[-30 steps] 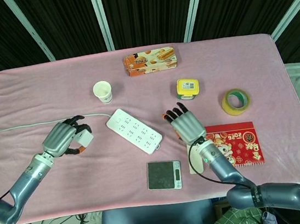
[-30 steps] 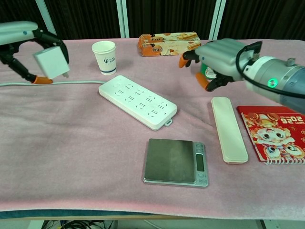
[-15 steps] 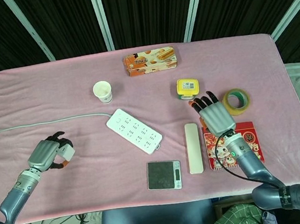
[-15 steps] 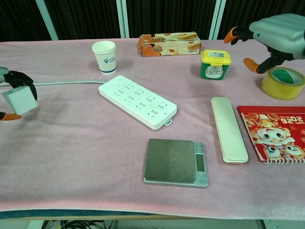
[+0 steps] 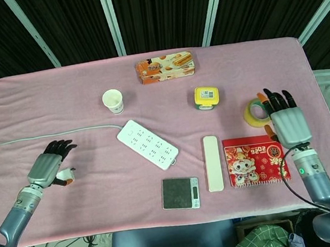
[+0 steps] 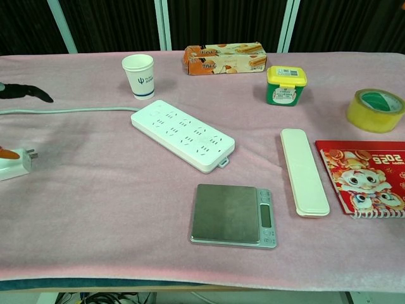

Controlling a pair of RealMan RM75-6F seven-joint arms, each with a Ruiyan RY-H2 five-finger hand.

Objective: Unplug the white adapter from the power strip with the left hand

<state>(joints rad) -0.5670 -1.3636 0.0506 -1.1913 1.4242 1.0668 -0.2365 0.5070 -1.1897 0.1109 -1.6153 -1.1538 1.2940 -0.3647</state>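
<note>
Head view shows the left hand (image 5: pixel 50 169) low at about 8 o'clock on the worktop (image 5: pixel 278 60), well apart from the power strip (image 5: pixel 147 144). Half a second ago its fingers were wrapped around the white adapter (image 6: pixel 14 163); now they are spread, and the adapter lies on the pink cloth just under the hand, with its prongs pointing toward 3 o'clock in the chest view. So the hand has let the adapter go and holds nothing. The power strip at the centre has all its sockets free, with its grey cable (image 5: pixel 45 136) running off toward 9 o'clock. The right hand (image 5: pixel 285 121) has moved away toward 3 o'clock, beside the yellow tape roll (image 5: pixel 258 112), with its fingers open and straight, gripping nothing. Judging from this, the unplugging is complete, and only the withdrawal of the left hand may remain.
</note>
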